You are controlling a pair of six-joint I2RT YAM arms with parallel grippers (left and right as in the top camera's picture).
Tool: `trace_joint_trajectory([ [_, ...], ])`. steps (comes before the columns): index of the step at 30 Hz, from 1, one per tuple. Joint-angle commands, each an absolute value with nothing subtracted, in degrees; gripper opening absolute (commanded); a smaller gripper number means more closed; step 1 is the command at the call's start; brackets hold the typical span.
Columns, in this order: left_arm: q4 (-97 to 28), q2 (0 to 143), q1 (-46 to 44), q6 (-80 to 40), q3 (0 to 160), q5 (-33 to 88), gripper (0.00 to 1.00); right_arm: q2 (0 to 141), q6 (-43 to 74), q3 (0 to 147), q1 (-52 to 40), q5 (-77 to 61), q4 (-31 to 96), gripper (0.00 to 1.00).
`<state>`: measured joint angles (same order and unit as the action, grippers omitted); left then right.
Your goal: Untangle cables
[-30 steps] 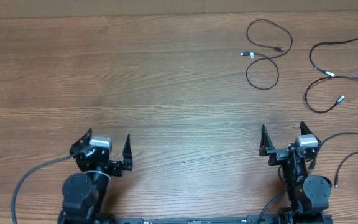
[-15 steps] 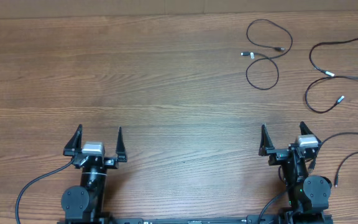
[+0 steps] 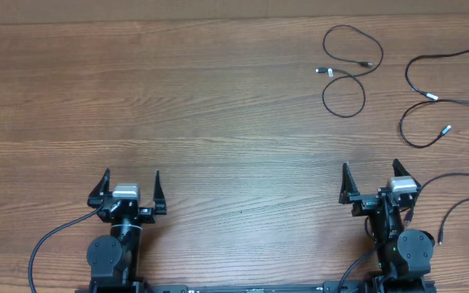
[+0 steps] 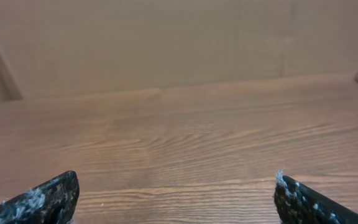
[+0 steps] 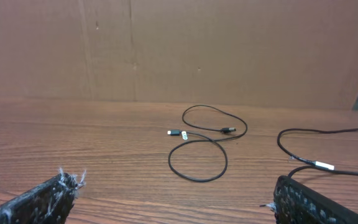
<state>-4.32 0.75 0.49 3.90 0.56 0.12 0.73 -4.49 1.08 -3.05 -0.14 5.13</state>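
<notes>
The brown wood-grain tabletop (image 3: 218,106) fills the overhead view. Two black robot arms sit along the bottom edge, one at lower left and one at lower right.

The left end effector (image 3: 131,177) points toward the top of the frame with its jaws spread wide and nothing between them. In its wrist view, only the frayed black fingertips (image 4: 39,199) show in the bottom corners, above bare wood.

The right end effector (image 3: 370,168) is likewise spread wide and holds nothing.

The thin black cables lie in the upper right of the overhead frame, well apart from the left arm, though one runs down close beside the right gripper. One cable (image 3: 345,72) forms two loose loops with small silver-white plug ends. It also appears mid-frame in the right wrist view (image 5: 197,179). A second cable (image 3: 431,97) curves near the right edge, apart from the first.
</notes>
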Motion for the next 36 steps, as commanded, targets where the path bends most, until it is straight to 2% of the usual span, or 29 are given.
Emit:
trace_joint_trajectory([
  [1,-4.23,0.19,0.82,-1.5,0.25,-4.64,0.99,0.16,-4.56,0.45,-3.16,-0.14,4.8,1.0],
  [36,-4.25,0.21,0.82,-2.76,0.27,-2.94,1.0,0.16,-4.56,0.45,-3.16,-0.14,4.8,1.0],
])
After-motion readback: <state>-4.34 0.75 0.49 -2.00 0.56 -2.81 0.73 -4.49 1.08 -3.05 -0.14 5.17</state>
